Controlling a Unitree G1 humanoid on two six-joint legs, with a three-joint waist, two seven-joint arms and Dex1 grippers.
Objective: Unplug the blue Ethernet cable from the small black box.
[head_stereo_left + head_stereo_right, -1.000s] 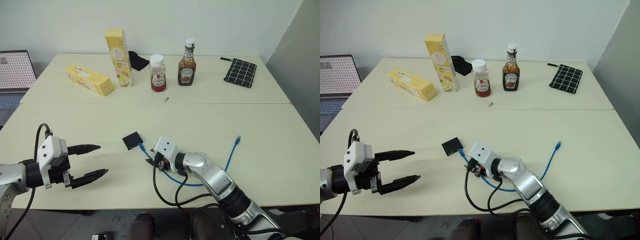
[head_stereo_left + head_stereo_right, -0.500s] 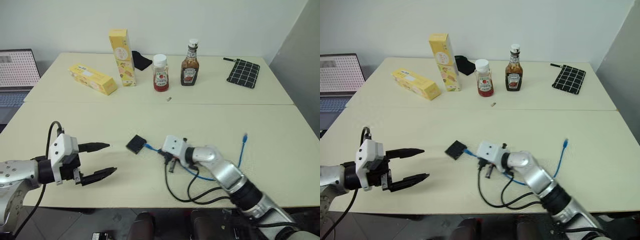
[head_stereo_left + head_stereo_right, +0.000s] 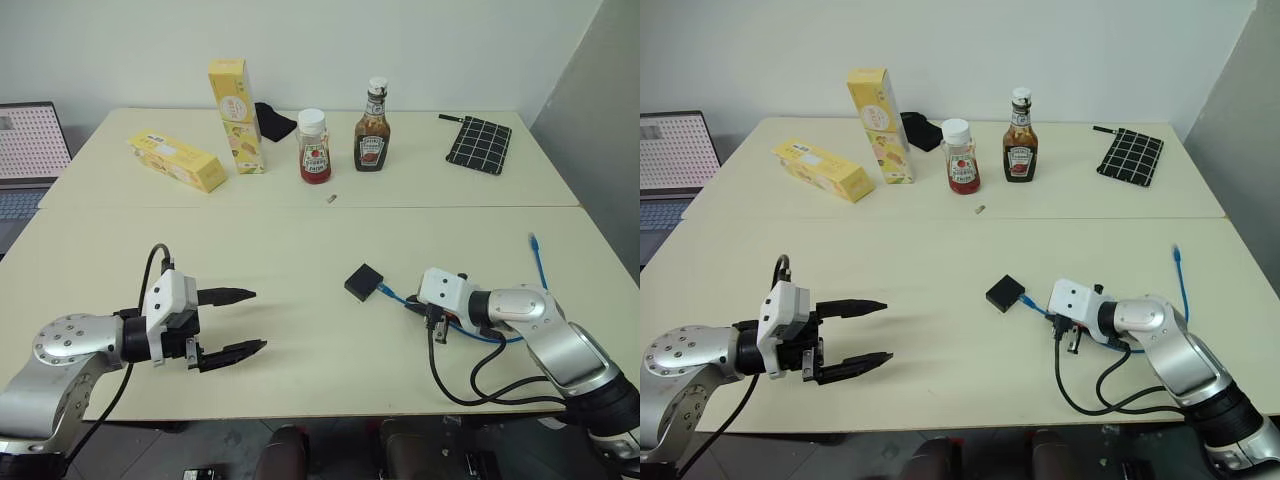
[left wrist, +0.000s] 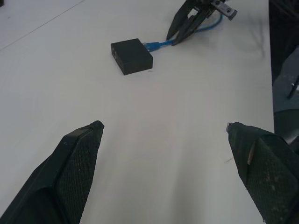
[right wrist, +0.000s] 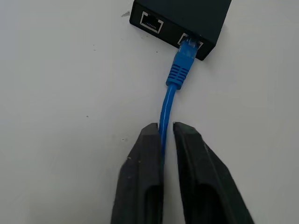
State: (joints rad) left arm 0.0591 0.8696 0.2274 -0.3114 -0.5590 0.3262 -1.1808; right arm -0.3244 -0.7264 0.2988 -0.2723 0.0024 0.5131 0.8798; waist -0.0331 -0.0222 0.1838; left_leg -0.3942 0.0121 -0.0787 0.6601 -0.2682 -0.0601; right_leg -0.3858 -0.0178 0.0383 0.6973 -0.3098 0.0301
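Right gripper [image 5: 166, 128] pinches blue Ethernet cable [image 5: 167, 103]; plugged in

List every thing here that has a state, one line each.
Cable: plugged into the box, pinched by the right end effector.
Box: flat on the table, one port empty.
Left end effector: open, holding nothing.
Right end effector: shut on the cable.
Ketchup bottles: upright, capped.
Yellow cartons: one upright, one lying.

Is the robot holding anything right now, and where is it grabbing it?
Yes. The right gripper pinches the blue Ethernet cable on its cord, just behind the plug in the small black box. The left gripper holds nothing.
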